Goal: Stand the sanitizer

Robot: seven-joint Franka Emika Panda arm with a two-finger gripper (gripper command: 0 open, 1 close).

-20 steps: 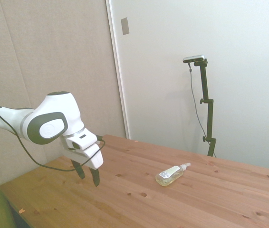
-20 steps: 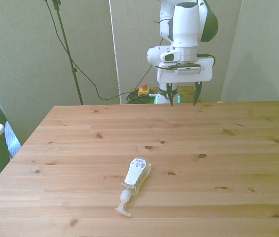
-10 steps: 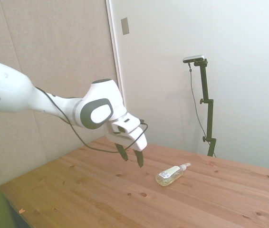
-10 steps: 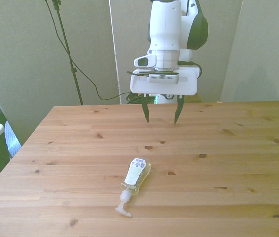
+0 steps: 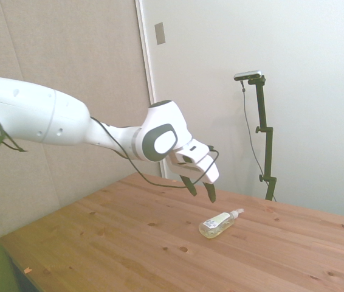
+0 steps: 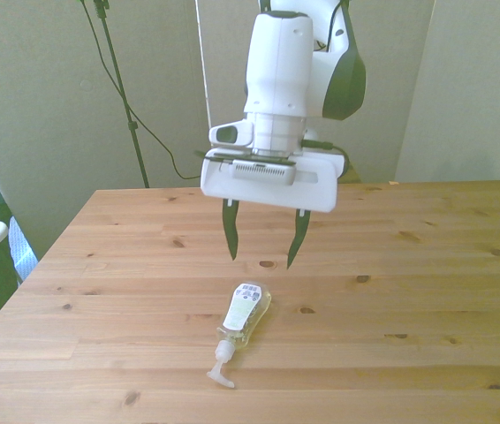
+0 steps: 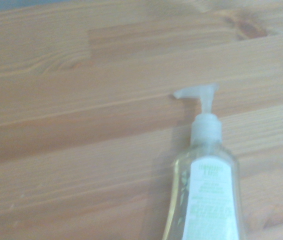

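A small clear plastic sanitizer bottle lies on its side on the wooden table, label up. Pale yellowish liquid fills its flattened, rounded body, which carries a white printed label. Its white pump nozzle points toward the table's near edge in the front view. The table is light pine planking with dark knots and visible grain. The white gripper hangs above the table just behind the bottle, its two dark tapered fingers spread wide and empty.
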